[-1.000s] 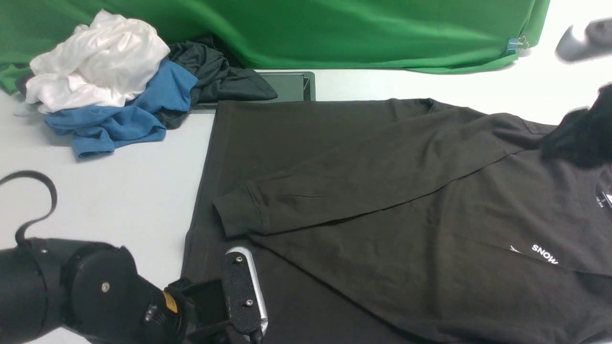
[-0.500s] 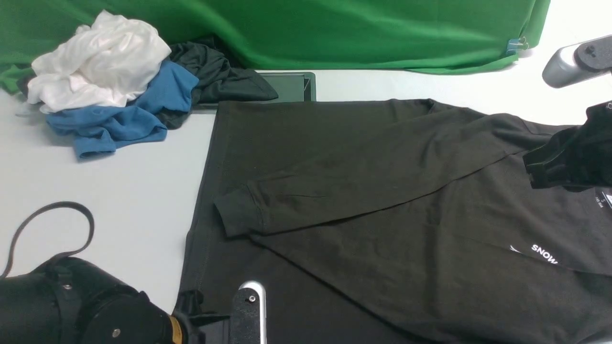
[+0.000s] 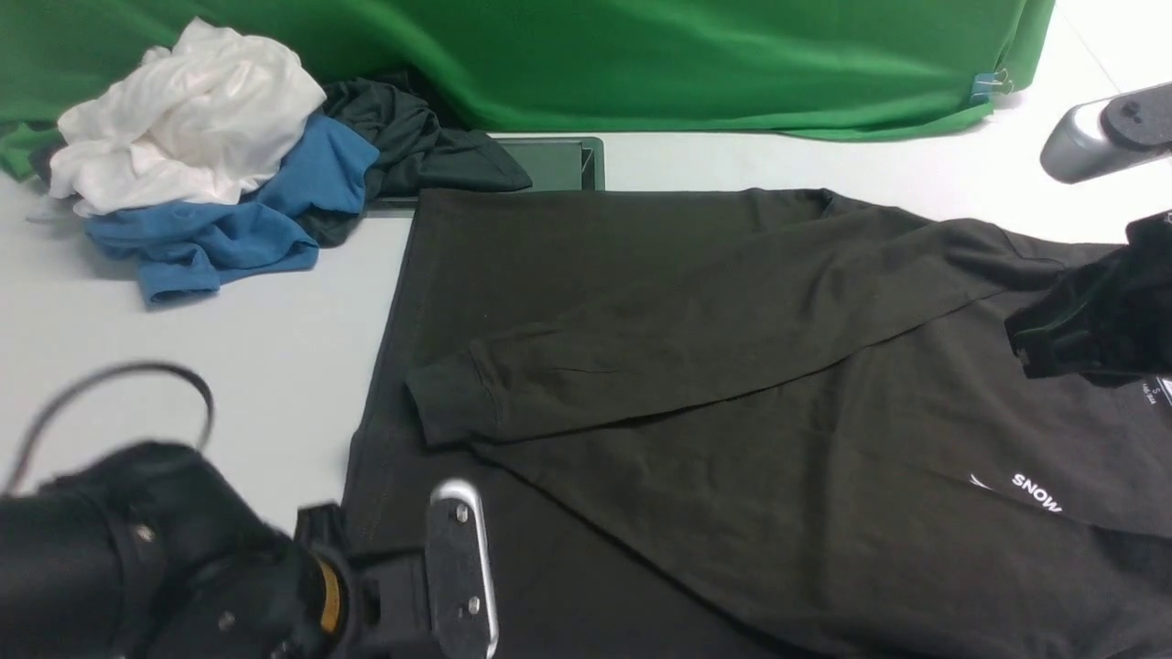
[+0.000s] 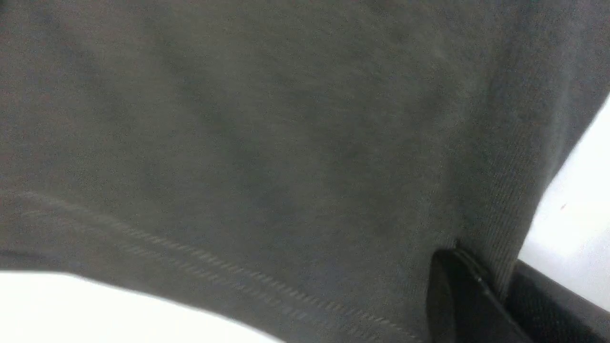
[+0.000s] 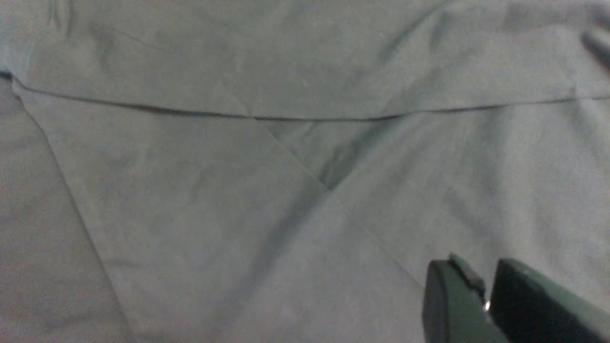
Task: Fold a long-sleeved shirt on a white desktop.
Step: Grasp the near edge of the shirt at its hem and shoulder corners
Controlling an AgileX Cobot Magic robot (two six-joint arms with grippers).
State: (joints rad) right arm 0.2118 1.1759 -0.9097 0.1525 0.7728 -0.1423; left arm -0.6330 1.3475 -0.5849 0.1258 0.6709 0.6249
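Note:
The long-sleeved shirt (image 3: 687,302) lies flat on the white desktop (image 3: 229,366), hem to the left, its white logo (image 3: 1039,492) at the right. One sleeve is folded across the body, ending in its cuff (image 3: 449,403). My left gripper (image 3: 366,567) sits at the near hem corner. In the left wrist view it (image 4: 495,274) is shut on a fold of the shirt (image 4: 262,143). My right gripper (image 3: 1053,339) hovers over the collar end. In the right wrist view its jaws (image 5: 486,281) stand almost together, empty, above the shirt (image 5: 238,190).
A pile of white, blue and dark clothes (image 3: 211,165) lies at the back left. The green cloth (image 3: 641,55) hangs along the back, with a flat dark panel (image 3: 558,165) in front of it. A black cable loop (image 3: 137,375) arcs above my left arm.
My left gripper went from open to shut on the shirt's hem, and the hem corner shifted slightly. My right gripper shifted a little at the right edge and kept moving.

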